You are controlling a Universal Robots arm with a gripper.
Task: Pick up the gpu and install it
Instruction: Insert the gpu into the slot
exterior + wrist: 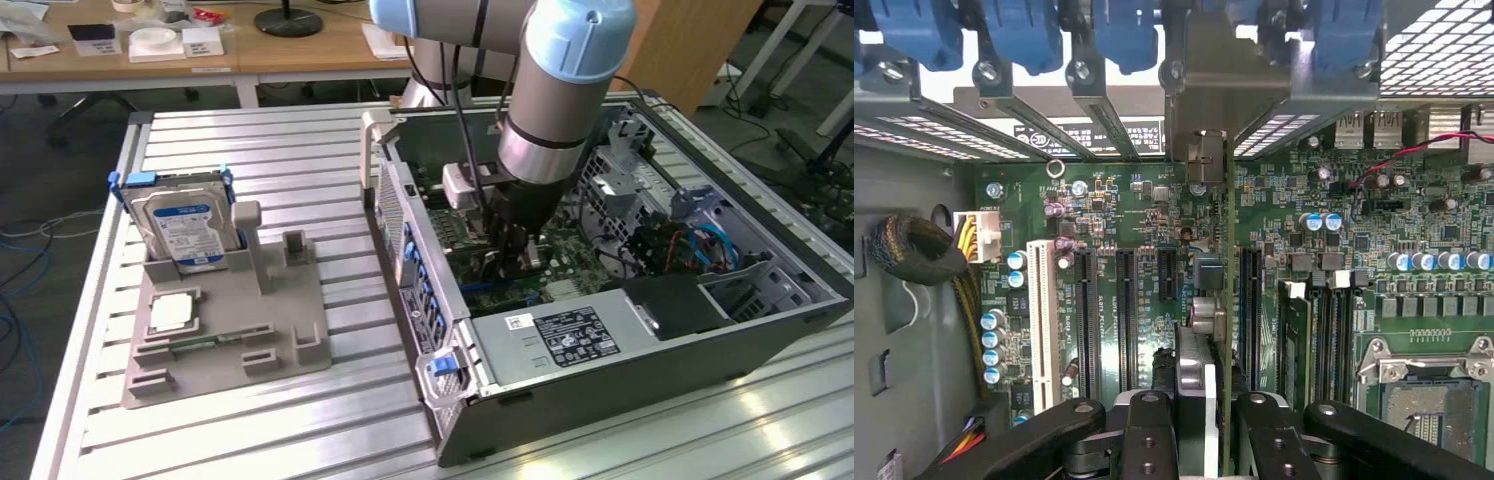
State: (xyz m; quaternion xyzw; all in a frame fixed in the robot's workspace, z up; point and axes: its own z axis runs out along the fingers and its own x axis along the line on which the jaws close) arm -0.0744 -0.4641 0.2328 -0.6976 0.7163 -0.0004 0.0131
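Note:
The gpu (1216,250) stands edge-on over the motherboard (1124,215), in line with the long black expansion slots. Its pale metal bracket (1199,110) reaches the row of rear slot openings. My gripper (1209,440) is shut on the card, with a black finger (1149,440) on either side of it. In the exterior view my gripper (514,258) reaches down into the open computer case (641,390), low over the green board. I cannot tell whether the card's edge sits in a slot.
A grey fixture (287,330) on the exterior view's left holds a silver hard drive (187,225) and a processor chip (174,312). Inside the case are the power supply (561,335), blue slot latches (1024,35), a sleeved cable bundle (914,250) and the processor socket (1424,400).

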